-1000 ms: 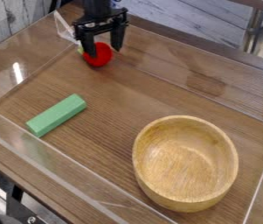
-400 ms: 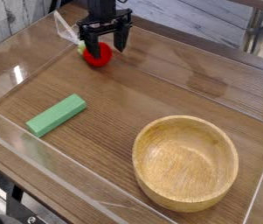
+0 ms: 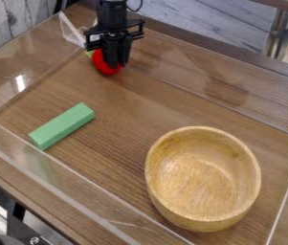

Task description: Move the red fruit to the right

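Observation:
The red fruit [image 3: 101, 65] is small and round and rests on the wooden table at the back left. My black gripper [image 3: 113, 59] points straight down over it. Its fingers have come together around the fruit and hide its right side and its top, so only the left part of the red body shows. The fruit still touches the table.
A green rectangular block [image 3: 62, 125] lies at the left middle. A large wooden bowl [image 3: 153, 170] stands at the front right. Low clear plastic walls [image 3: 56, 182] run around the tabletop. Bare wood lies between the fruit and the bowl.
The fingers stood wide apart on either side of the fruit before; now they have closed in on it. The hand has moved down a little.

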`<state>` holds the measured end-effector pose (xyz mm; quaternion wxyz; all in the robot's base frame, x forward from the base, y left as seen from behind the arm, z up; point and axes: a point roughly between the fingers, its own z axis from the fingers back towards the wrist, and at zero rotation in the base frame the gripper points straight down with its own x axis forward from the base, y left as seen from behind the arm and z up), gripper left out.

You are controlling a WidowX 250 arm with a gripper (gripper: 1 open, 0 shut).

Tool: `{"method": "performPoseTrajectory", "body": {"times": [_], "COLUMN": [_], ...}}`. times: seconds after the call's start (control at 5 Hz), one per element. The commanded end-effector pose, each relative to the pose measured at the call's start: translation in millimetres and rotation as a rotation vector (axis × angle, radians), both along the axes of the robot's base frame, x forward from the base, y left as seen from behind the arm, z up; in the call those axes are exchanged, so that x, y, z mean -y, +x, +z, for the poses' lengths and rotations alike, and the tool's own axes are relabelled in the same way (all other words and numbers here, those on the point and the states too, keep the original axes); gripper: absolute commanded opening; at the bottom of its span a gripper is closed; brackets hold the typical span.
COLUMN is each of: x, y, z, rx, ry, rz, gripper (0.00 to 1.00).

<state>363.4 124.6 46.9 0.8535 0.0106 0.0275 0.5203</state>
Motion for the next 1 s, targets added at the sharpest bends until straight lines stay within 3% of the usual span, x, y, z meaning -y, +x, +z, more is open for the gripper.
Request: {"method": "performPoseTrajectory", "body": {"times": [0.0, 0.2, 0.4, 0.8], "x": [19.4, 36.8, 65.1, 142.6], "y": [8.3, 9.6, 9.4, 2.6], "z": [57.7, 83.3, 96.2, 97.2], "rx": [0.108, 0.136, 0.139, 0.116], "ry": [-0.008, -0.049, -0.079, -0.105], "rz": [-0.068, -0.087, -0.134, -0.298], "gripper": [0.0, 0.0, 0.0, 0.0]}}
